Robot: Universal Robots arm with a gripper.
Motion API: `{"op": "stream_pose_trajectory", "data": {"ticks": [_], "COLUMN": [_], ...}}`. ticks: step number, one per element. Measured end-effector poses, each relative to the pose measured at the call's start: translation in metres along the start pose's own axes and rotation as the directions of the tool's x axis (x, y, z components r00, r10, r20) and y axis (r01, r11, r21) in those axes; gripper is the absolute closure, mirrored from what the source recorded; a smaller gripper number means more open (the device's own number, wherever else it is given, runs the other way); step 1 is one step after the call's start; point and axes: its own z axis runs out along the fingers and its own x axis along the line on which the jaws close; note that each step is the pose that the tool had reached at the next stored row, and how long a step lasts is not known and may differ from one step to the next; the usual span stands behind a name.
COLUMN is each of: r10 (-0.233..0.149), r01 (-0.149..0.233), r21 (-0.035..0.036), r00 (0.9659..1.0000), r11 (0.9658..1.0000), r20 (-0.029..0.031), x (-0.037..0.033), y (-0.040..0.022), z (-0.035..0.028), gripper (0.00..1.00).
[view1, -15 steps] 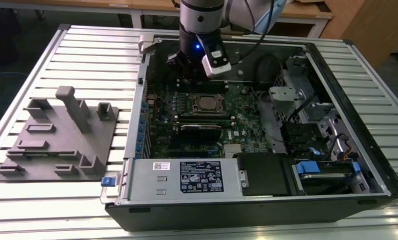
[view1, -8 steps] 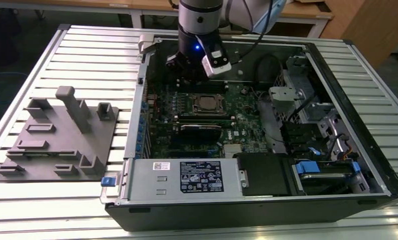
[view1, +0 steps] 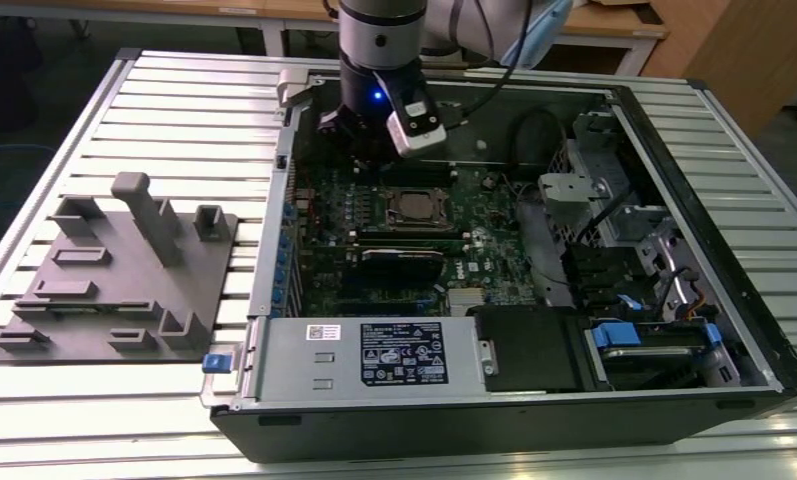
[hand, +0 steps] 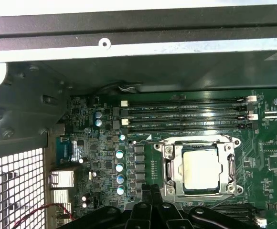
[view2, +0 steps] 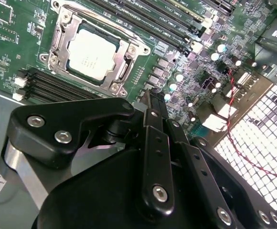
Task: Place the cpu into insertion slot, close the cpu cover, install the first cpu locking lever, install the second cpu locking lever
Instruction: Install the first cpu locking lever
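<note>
The cpu (view1: pixel 416 208) (view2: pixel 91 52) (hand: pixel 199 169) lies flat in the socket on the green motherboard, its dull silver top showing. The cpu cover (view2: pixel 125 71) (hand: pixel 169 167), a silver metal frame, lies down around it with the chip showing through its window. Thin metal levers run along the socket's sides; I cannot tell whether they are hooked. My gripper (view1: pixel 355 150) (view2: pixel 150 102) (hand: pixel 150 191) hangs a little above the board beside the socket, toward the case's far wall. Its black fingers (view2: pixel 154 143) are pressed together with nothing between them.
The open computer case (view1: pixel 718 150) rests on a slatted metal table. Memory slots (hand: pixel 186 112) run beside the socket. A labelled power supply box (view1: pixel 398 352) is at the front, and a drive cage (view1: pixel 652 335) with blue tabs at the exterior view's right. A grey fixture plate (view1: pixel 118 270) is at its left.
</note>
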Motion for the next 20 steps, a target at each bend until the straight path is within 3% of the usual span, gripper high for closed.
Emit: {"op": "stream_pose_trajectory", "data": {"ticks": [12, 20], "r10": [0.000, 0.000], "r01": [0.000, 0.000], "r21": [0.0001, 0.0000], "r00": [1.0000, 1.0000], "r11": [1.0000, 1.0000], "r20": [0.0000, 0.0002], "x": [0.0022, 0.0183], "y": [-0.0002, -0.0012], "z": [0.0000, 0.0005], "gripper": [0.89, 0.89]}}
